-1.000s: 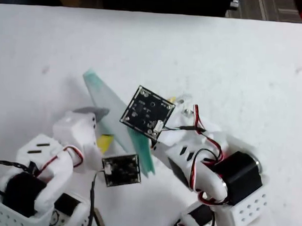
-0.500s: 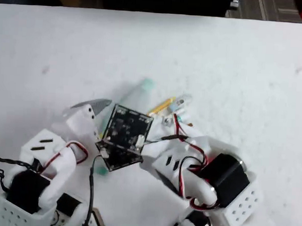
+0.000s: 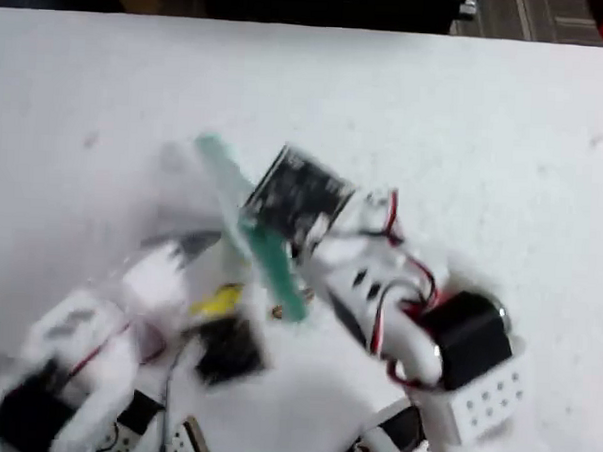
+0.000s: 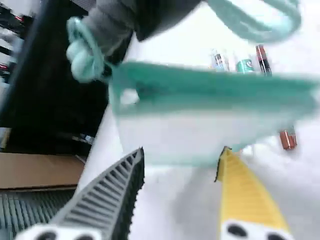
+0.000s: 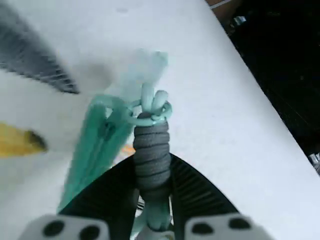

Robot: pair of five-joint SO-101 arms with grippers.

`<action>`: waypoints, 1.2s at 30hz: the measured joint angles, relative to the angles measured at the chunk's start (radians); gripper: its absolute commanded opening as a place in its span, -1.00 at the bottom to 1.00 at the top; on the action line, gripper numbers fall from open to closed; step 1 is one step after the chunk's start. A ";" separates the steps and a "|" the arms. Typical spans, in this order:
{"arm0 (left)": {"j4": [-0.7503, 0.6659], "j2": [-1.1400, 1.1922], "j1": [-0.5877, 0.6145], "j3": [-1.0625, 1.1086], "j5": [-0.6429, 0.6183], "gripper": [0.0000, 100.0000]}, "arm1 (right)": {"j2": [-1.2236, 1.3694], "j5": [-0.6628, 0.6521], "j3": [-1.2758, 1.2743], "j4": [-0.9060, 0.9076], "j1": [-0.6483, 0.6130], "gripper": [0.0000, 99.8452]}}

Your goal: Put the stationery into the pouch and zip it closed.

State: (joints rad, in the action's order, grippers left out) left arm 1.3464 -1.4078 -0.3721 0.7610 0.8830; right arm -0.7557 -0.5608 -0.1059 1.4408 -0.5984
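My right jaws are clamped on the grey zip pull [image 5: 150, 150], with its teal loop [image 5: 152, 107] sticking out past the tips. The pouch [image 3: 256, 239] hangs from that grip. From above it shows edge-on as a teal strip running from 11 o'clock to 5 o'clock across the middle of the surface [image 3: 466, 123]. My right arm comes in from 5 o'clock and my left from 7 o'clock.

My left jaws stand wide apart and hold nothing. The lower edge of the pouch [image 4: 210, 115] sits just at their tips, touching or nearly touching the yellow one. Beyond it at least 4 pieces of stationery [image 4: 245, 65] lie on the surface, and I judge them to be outside the pouch.

So I judge the step to be getting the mouth open for loading. To do it well, I should close the left jaws on the fabric edge near the zip end and brace it. Then the right should draw the pull straight along the zip line, not across it. Keeping the pouch low should stop it swinging, and I must not sweep the stationery away.
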 measured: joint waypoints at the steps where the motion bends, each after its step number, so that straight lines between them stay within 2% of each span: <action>1: 0.031 -0.069 0.000 -0.002 -0.012 -0.49 | 0.018 0.026 0.000 -0.025 0.008 -0.97; 4: 0.068 -0.216 -0.049 0.008 -0.084 -0.49 | 0.091 0.084 0.035 -0.048 -0.009 -0.97; 8: 0.057 -0.342 -0.115 0.094 -0.158 -0.50 | 0.207 0.137 0.173 0.009 -0.097 -0.97; 12: -0.009 -0.354 -0.089 0.192 -0.255 -0.50 | 0.293 0.144 0.315 0.137 -0.183 -0.97; 17: -0.011 -0.354 -0.008 0.158 -0.364 -0.50 | 0.347 0.144 0.365 0.212 -0.190 -0.97; 21: 0.038 -0.356 -0.025 0.121 -0.387 -0.50 | 0.348 0.149 0.374 0.213 -0.198 -0.97; 25: 0.032 -0.356 -0.107 0.163 -0.431 -0.50 | 0.353 0.149 0.376 0.213 -0.232 -0.97; 31: -0.063 -0.356 -0.199 0.299 -0.466 -0.50 | 0.353 0.149 0.376 0.167 -0.275 -0.97; 36: -0.180 -0.356 -0.213 0.408 -0.457 -0.54 | 0.354 0.130 0.376 0.160 -0.269 -0.97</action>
State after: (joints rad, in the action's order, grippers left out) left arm 1.1669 -1.7637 -0.5854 1.1692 0.4258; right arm -0.4012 -0.4304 0.2700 1.6003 -0.8669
